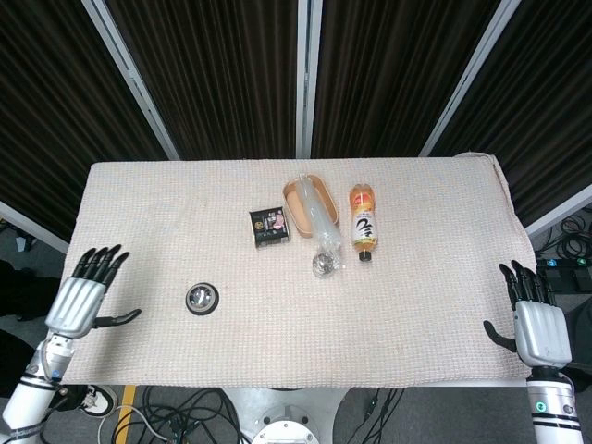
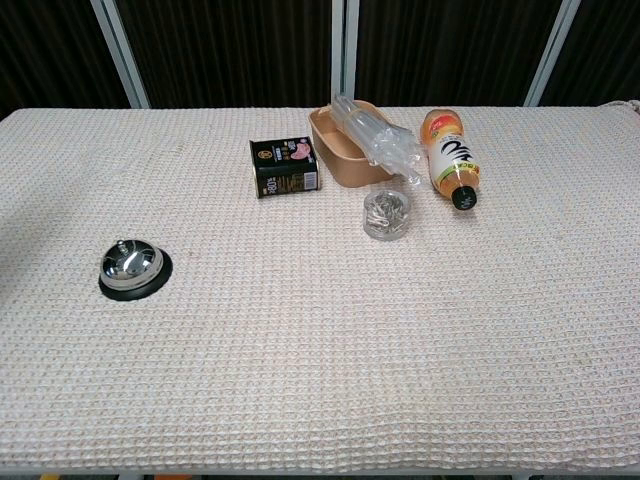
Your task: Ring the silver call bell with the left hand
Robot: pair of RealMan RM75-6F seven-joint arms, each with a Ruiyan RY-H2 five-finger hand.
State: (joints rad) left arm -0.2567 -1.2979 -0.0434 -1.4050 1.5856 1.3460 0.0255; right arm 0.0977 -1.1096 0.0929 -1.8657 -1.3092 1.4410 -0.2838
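The silver call bell on its black base sits on the left part of the table, also seen in the chest view. My left hand hovers over the table's left edge, fingers spread and empty, well to the left of the bell. My right hand hangs open off the table's front right corner. Neither hand shows in the chest view.
A dark green tin, a tan tray with a clear plastic bag lying in it, a small clear jar of clips and an orange drink bottle lie around the table's middle. The white cloth covers the table.
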